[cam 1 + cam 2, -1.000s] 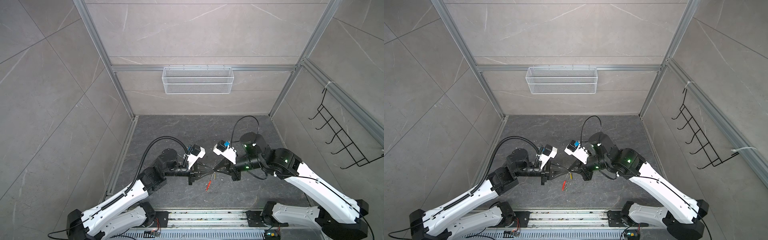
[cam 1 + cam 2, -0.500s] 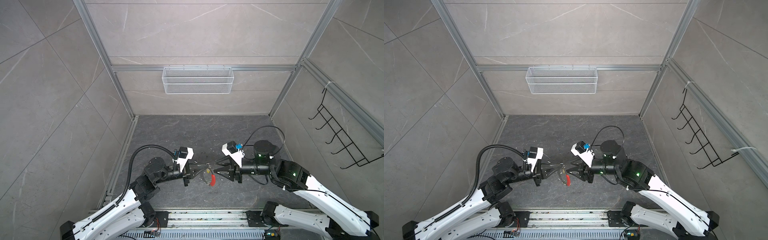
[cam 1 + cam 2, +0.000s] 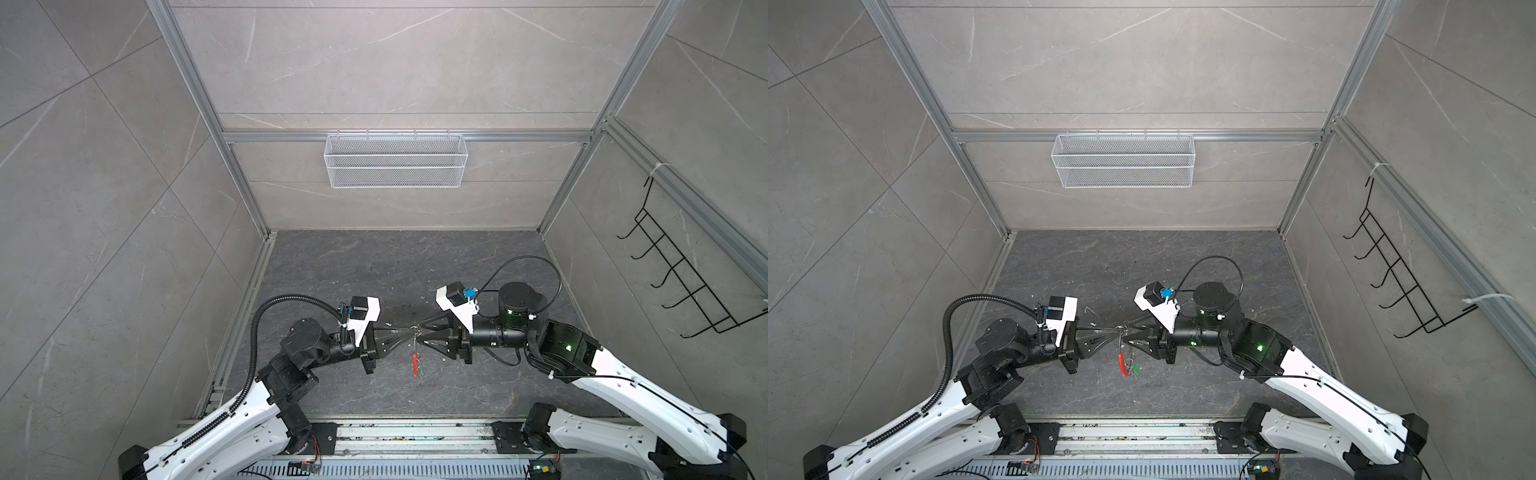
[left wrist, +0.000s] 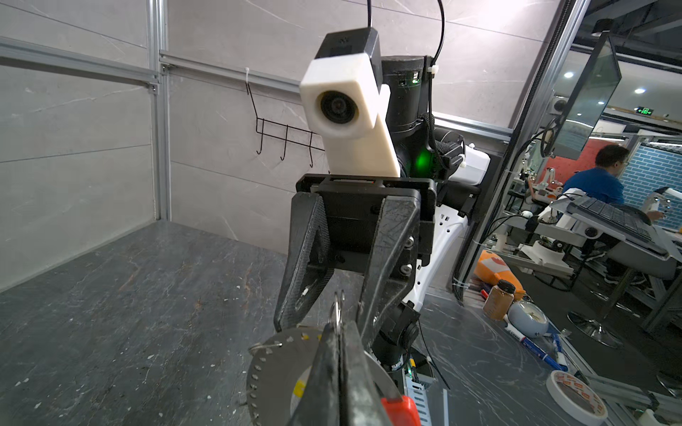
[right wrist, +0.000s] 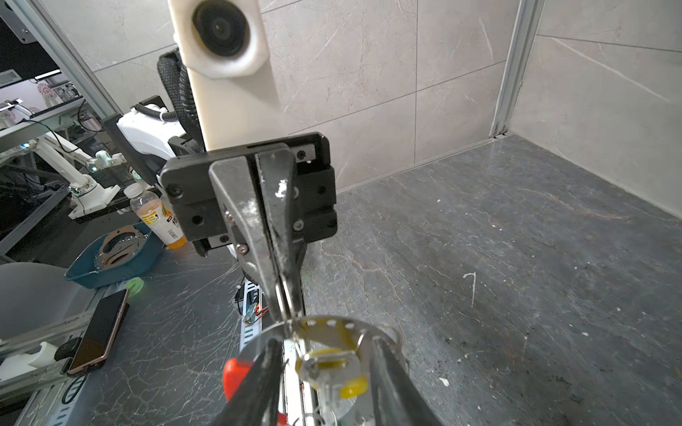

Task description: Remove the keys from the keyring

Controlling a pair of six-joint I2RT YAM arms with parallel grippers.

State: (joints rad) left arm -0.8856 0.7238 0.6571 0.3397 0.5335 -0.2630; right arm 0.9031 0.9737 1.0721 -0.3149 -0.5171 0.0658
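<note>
R claw (image 4: 324, 317) has just let go: jaws apart, flanking thin grey hole-dotted keyring (image 4: 273, 369) w/ red plastic segment (image 4: 400, 409). L claw (image 5: 282, 295) stays clamped on its rim, above dark surface (image 3: 374, 270). Small yellow- & green-headed metal keys (image 3: 1134, 368) still attached; R needs a regrasp.

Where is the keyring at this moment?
In both top views the keyring hangs near the front centre, pinched in the shut left pincer, with the open right pincer straddling it.

Back wall (image 3: 395, 75): white mesh basket (image 3: 395, 160). Side wall (image 3: 706, 124): black hook rack (image 3: 683, 259).
</note>
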